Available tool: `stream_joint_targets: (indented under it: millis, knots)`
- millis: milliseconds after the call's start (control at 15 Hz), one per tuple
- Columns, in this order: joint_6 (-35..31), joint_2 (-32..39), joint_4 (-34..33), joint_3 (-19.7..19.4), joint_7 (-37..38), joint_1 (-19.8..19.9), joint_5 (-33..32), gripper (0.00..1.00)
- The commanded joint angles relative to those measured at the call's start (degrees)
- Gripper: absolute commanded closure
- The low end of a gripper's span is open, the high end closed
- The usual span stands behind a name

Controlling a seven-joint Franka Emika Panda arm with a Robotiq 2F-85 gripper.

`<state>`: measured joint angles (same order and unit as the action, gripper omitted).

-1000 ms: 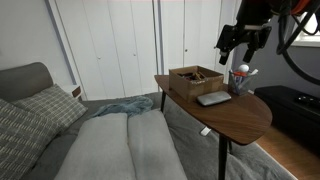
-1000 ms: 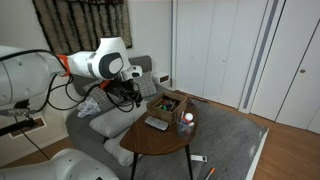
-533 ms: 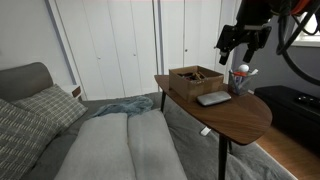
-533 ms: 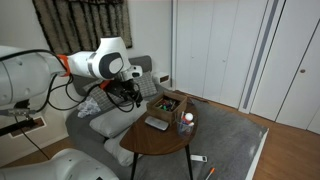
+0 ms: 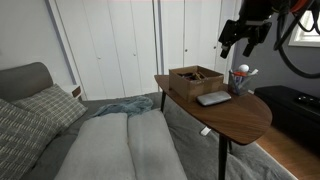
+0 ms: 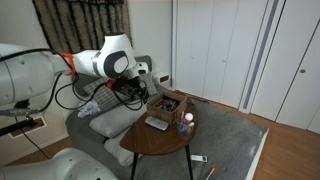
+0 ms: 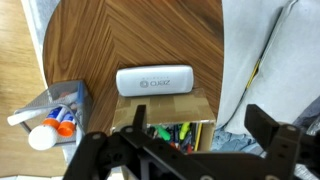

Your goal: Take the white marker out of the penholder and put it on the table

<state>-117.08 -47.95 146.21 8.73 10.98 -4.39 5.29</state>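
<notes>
pincer jaws apart, empty, hovering above desk; white marker sticks out of penholder, near cardboard box; grey case just beside box

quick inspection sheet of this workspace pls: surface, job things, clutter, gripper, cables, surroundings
surface: rounded brown wooden table on thin black legs
job's things: white marker sticks out of the penholder, not yet on the table
clutter: cardboard box holding coloured pens; flat grey slab beside it
grippers: gripper open, empty, up in the air, apart from the penholder
cables: black cable loops off the arm
surroundings: sofa with cushions; white closet doors
</notes>
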Motion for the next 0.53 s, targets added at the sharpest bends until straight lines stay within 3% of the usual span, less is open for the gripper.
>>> stream_joint_targets:
  millis: [0, 200, 400, 467]
  knots:
    - [-5.4, 5.3, -4.1, -5.9, -7.7, 1.8, -1.9, 0.0]
    - [-8.0, 12.1, -8.9, -11.3, -13.4, 2.5, -0.8, 0.0]
    - [-4.8, 17.8, -14.3, -15.0, -14.3, 5.0, -1.2, 0.0]
    - [-7.2, 13.2, -9.4, -13.5, -13.9, 4.1, -0.5, 0.0]
